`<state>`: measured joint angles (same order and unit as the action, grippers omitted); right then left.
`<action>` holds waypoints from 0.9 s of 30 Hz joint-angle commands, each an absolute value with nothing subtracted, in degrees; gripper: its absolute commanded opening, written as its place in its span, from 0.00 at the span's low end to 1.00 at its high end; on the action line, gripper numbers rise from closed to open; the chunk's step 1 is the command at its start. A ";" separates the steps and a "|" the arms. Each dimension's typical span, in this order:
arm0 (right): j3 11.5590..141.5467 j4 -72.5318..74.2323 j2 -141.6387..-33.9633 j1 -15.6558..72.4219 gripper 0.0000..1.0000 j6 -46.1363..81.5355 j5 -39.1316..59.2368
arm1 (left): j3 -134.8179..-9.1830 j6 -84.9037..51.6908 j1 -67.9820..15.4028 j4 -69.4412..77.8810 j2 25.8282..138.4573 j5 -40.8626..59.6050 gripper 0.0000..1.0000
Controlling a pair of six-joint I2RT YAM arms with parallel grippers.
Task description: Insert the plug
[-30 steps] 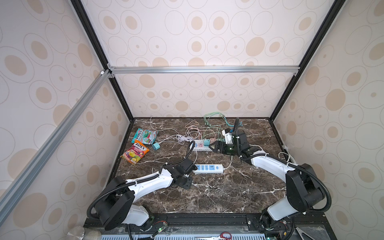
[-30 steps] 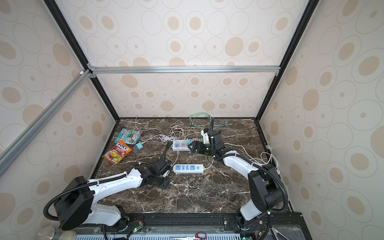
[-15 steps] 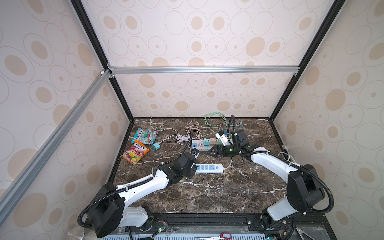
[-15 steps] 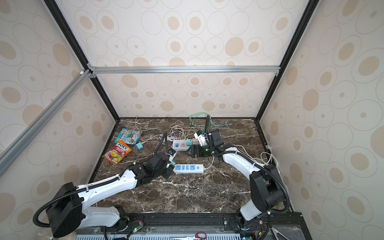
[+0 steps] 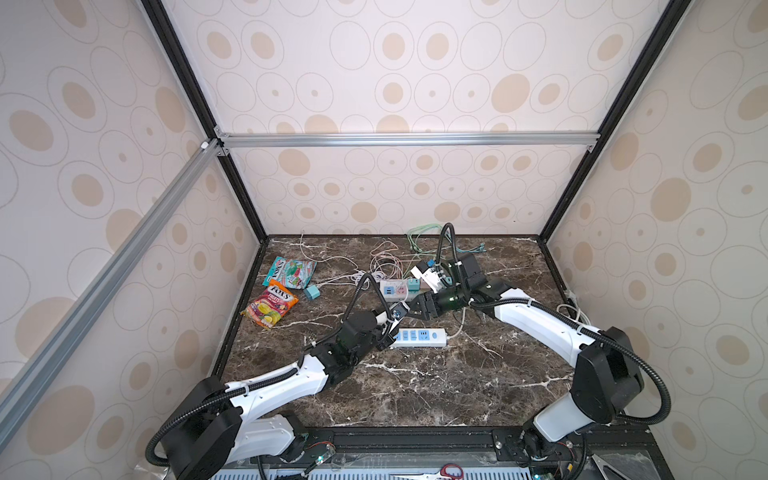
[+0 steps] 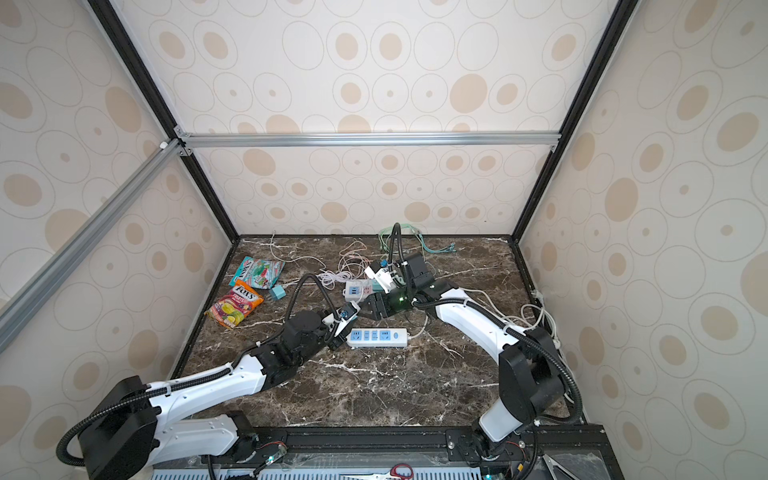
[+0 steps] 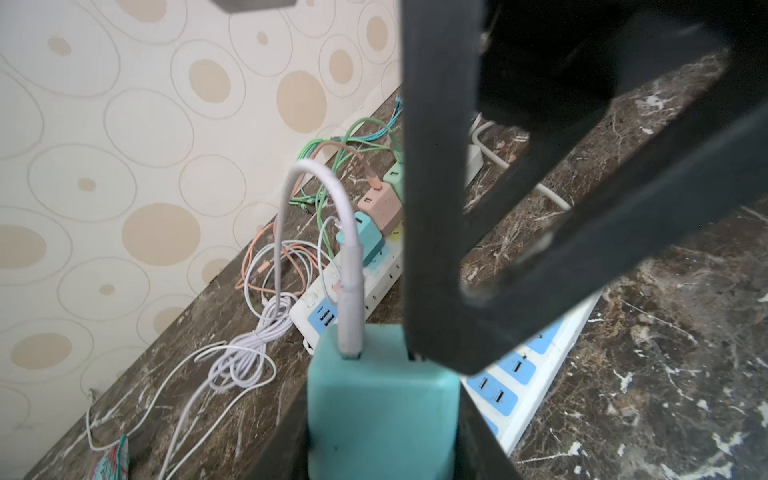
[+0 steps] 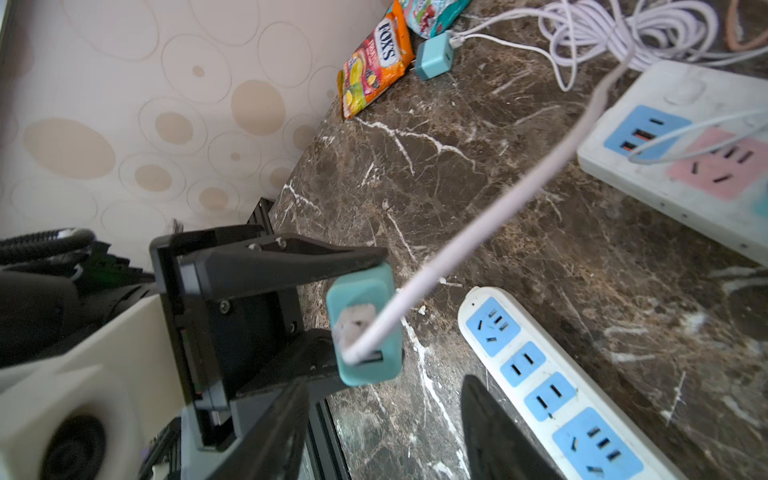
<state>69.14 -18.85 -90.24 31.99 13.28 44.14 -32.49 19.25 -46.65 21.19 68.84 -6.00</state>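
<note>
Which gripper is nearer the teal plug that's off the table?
Left. The left gripper is shut on the teal plug; the right gripper sits close at its cabled end, jaws apart.

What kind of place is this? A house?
Probably a robot test booth, not a house: patterned walls on a metal frame, two robot arms mounted at the front of a marble table, the left claw holding a teal charger near a power strip.
</note>
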 commanded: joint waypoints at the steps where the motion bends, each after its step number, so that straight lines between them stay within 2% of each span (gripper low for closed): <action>1: 70.76 -18.88 -91.29 33.16 0.56 11.71 47.96 | -32.96 24.99 -46.93 27.95 67.46 -4.30 0.00; 5: 71.61 -20.02 -92.17 33.75 0.53 10.71 46.04 | -31.78 25.68 -46.93 29.63 66.39 -2.88 0.00; 13: 73.52 -18.46 -93.25 34.71 0.40 12.62 44.12 | -31.64 26.44 -46.89 29.75 65.48 -0.51 0.00; 14: 73.73 -18.06 -93.25 34.72 0.36 13.00 43.35 | -31.60 26.20 -47.01 29.71 65.35 -0.15 0.00; 17: 74.38 -17.58 -92.45 34.72 0.16 12.75 40.53 | -31.16 25.04 -46.76 30.09 64.69 0.94 0.00; 18: 74.64 -17.70 -91.80 34.72 0.08 12.11 40.27 | -31.04 24.39 -46.59 30.53 64.37 0.78 0.09; 19: 75.06 -18.03 -90.97 34.72 0.01 10.97 40.08 | -30.92 23.44 -46.29 30.98 64.00 0.02 0.26; 21: 75.83 -18.77 -89.25 34.72 0.00 8.54 39.52 | -30.65 20.51 -45.39 32.59 63.32 -3.90 0.65; 22: 76.45 -19.44 -88.23 34.72 0.00 6.80 39.14 | -30.56 17.80 -44.67 33.82 62.84 -7.31 0.81; 24: 78.01 -21.17 -86.44 34.72 0.00 3.17 39.02 | -31.58 12.82 -41.22 32.90 61.89 -8.61 0.92; 27: 81.10 -24.59 -84.56 34.72 0.00 -2.07 40.04 | -34.42 5.83 -34.17 28.95 62.10 -7.28 0.98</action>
